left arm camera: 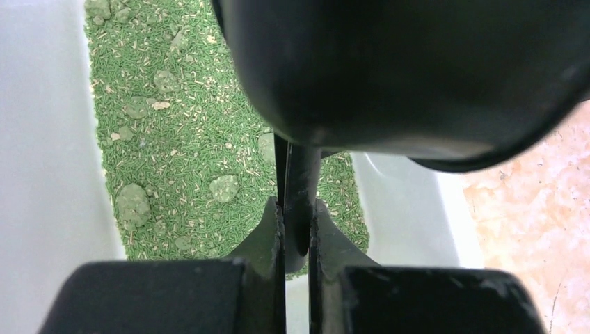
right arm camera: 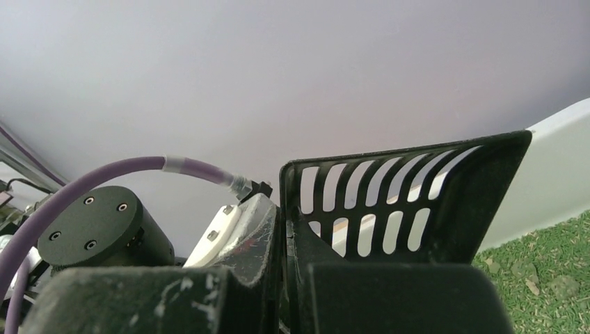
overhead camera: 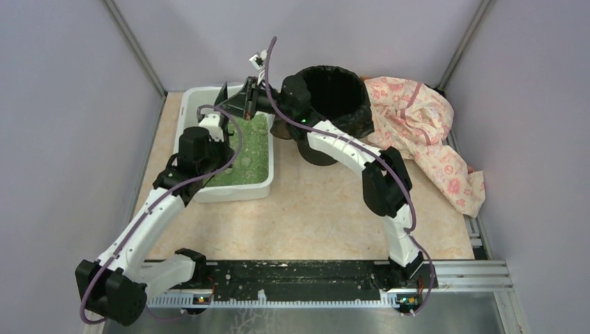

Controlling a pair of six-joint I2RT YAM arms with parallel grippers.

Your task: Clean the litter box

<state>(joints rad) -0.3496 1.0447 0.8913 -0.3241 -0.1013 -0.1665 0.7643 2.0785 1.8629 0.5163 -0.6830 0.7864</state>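
The white litter box (overhead camera: 229, 193) holds green litter (left arm camera: 188, 125) with several pale clumps (left arm camera: 132, 202). A black slotted scoop (overhead camera: 235, 101) hangs over the box's far end. My left gripper (left arm camera: 298, 209) is shut on the scoop's thin black handle (left arm camera: 300, 174), above the litter near the box's right wall (left arm camera: 403, 209). My right gripper (right arm camera: 286, 216) is shut on the edge of the scoop's slotted wall (right arm camera: 389, 202). From above, the left gripper (overhead camera: 221, 120) and right gripper (overhead camera: 252, 103) meet at the scoop.
A round bin with a black bag (overhead camera: 362, 104) stands right of the litter box, partly behind the right arm. A pink flowered cloth (overhead camera: 424, 132) lies at the back right. Grey walls close in the table on three sides.
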